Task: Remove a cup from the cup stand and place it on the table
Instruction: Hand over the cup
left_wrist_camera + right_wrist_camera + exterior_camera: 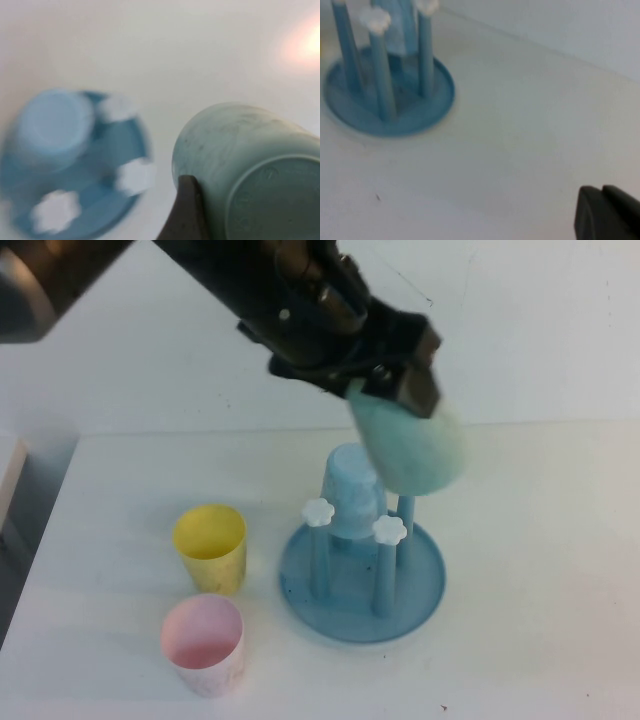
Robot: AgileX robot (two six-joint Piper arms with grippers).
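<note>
My left gripper is shut on the mint-green cup and holds it tilted in the air, above the far right side of the blue cup stand. In the left wrist view the cup fills the lower right, with one dark finger against its side, and the stand lies left of it. A light blue cup sits upside down on a peg of the stand. My right gripper is shut and empty, high over the white table to the right of the stand.
A yellow cup and a pink cup stand upright on the table left of the stand. Two bare pegs with white flower knobs rise at the stand's front. The table's left edge is near the cups.
</note>
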